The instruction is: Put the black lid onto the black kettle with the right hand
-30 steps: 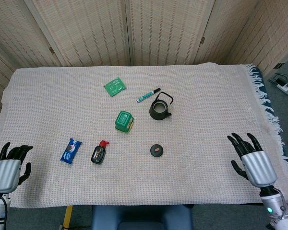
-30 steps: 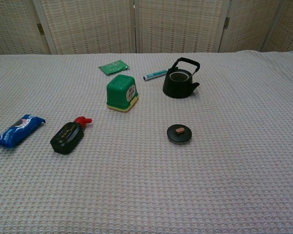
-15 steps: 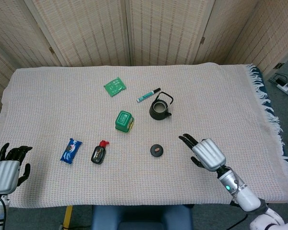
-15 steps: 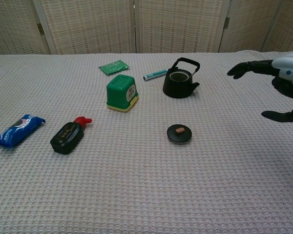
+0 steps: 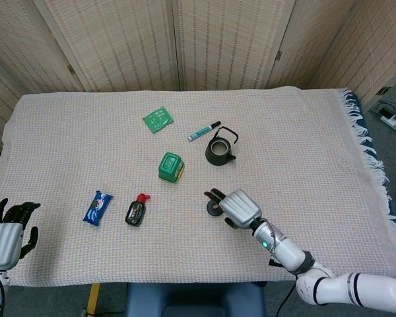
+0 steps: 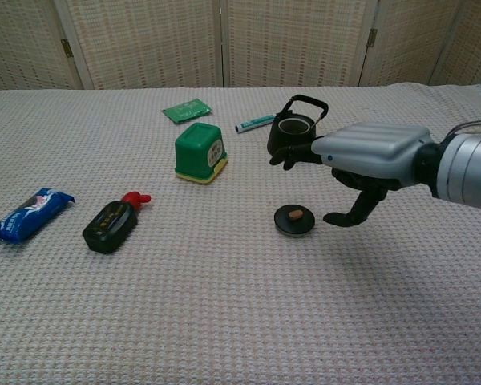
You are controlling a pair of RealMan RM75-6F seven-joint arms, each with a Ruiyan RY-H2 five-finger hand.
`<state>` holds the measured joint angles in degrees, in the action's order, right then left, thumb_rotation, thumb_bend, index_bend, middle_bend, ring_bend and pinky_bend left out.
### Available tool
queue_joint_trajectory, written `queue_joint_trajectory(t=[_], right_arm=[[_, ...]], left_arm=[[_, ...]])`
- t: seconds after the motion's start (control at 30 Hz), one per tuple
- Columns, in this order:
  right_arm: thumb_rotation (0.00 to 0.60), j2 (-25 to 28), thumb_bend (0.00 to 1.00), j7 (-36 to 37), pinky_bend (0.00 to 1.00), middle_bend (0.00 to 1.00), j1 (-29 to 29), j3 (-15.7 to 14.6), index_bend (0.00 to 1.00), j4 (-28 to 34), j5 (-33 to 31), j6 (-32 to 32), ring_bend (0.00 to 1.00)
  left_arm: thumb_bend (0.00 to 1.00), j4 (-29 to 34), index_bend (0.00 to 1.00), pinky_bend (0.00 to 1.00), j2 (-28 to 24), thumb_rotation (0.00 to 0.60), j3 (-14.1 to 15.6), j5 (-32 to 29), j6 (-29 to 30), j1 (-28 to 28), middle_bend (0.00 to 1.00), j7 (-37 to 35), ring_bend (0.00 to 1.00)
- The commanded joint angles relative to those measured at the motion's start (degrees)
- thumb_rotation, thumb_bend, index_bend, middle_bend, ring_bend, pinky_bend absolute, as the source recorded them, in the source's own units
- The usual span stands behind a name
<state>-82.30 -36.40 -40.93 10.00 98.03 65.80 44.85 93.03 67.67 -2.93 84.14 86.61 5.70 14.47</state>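
The black lid (image 6: 294, 220) lies flat on the cloth, well in front of the black kettle (image 6: 294, 134), whose mouth stands uncovered. The right hand (image 6: 361, 164) hovers just over the lid, fingers spread and holding nothing, apparently poised to grasp it. The left hand (image 5: 5, 234) rests empty, far left of the lid. A pale woven tablecloth (image 5: 303, 145) covers the table; wicker screens (image 5: 218, 39) stand behind.

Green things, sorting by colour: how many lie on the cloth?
2: the green packet near the far edge, and the green container left of the black kettle. None seem hidden.
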Motion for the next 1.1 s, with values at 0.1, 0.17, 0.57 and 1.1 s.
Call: queue_joint_trajectory(t=[0.1, 0.17, 0.57, 1.1], right_arm=[[0.600, -3.23, 0.38, -3.42, 0.89, 0.19, -3.00, -0.76, 0.07, -2.76, -4.57, 0.05, 0.82], [0.600, -4.08, 0.38, -4.39, 0.89, 0.20, -3.85, -1.18, 0.07, -3.57, -5.63, 0.27, 0.82], [0.600, -7.67, 0.38, -6.06, 0.89, 0.23, -6.77, -3.74, 0.13, -8.31, -8.89, 2.15, 0.83], [0.600, -9.87, 0.38, -8.62, 0.89, 0.25, -8.68, -6.56, 0.21, -10.11, -10.06, 4.70, 0.83]], left_arm=[[0.52, 0.07, 0.21, 0.05, -0.09, 0.600, 0.01, 0.09, 0.20, -0.16, 0.18, -0.09, 0.19], [0.52, 0.10, 0.21, 0.05, -0.11, 0.600, 0.01, 0.12, 0.24, -0.20, 0.18, -0.04, 0.19], [0.52, 0.05, 0.21, 0.05, -0.26, 0.600, 0.03, 0.05, 0.40, -0.55, 0.18, -0.32, 0.19], [0.52, -0.78, 0.21, 0.05, -0.02, 0.600, 0.01, 0.01, 0.10, -0.64, 0.18, -1.25, 0.19]])
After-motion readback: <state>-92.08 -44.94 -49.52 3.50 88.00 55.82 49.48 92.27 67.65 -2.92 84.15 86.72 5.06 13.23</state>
